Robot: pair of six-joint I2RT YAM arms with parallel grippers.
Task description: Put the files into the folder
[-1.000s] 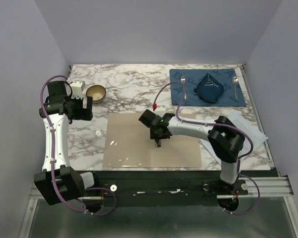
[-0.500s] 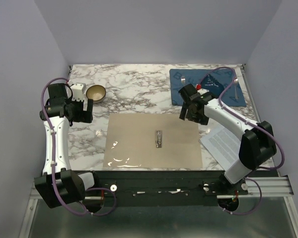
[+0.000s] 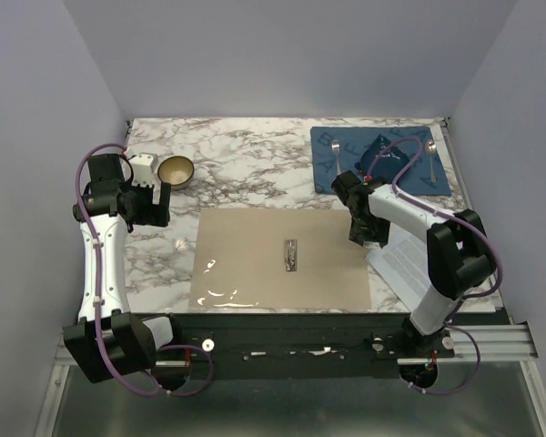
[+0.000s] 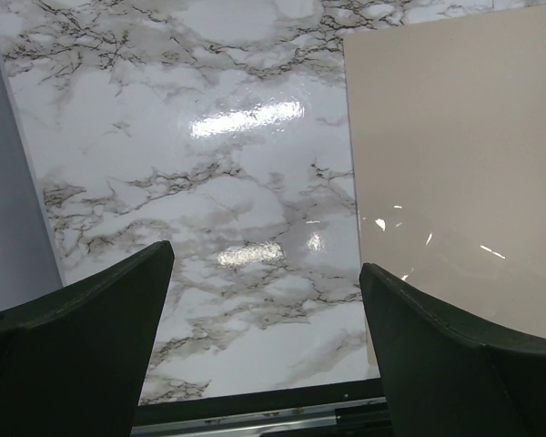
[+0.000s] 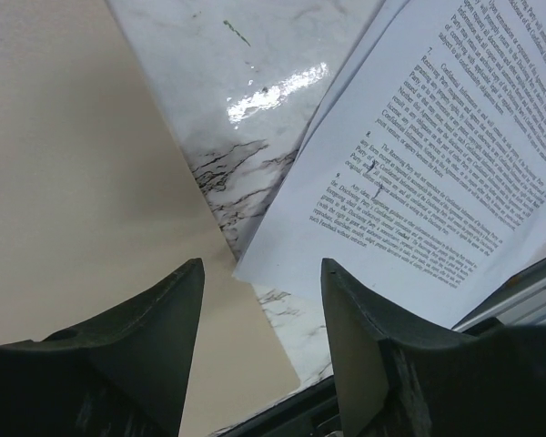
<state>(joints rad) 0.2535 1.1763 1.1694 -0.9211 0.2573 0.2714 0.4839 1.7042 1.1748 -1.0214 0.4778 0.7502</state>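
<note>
We see folder (image 3: pixel 255 259) lying open and flat on marble table (image 3: pixel 246 164), metal clip (image 3: pixel 291 255) at its middle. Files (image 5: pixel 419 182) lie on table right of folder, outside it, near corner just beside folder edge. Right gripper (image 5: pixel 262 273) hangs over that corner, fingers apart, holding nothing. Left gripper (image 4: pixel 264 273) is over table by folder's left edge, fingers wide apart, empty.

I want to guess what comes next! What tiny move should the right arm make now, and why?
Probably lower the right end effector onto the near corner of the files and pinch it. Its jaws stand apart, holding nothing, right above that corner. The sheets lie on the table beside the open folder, with none inside yet.
</note>
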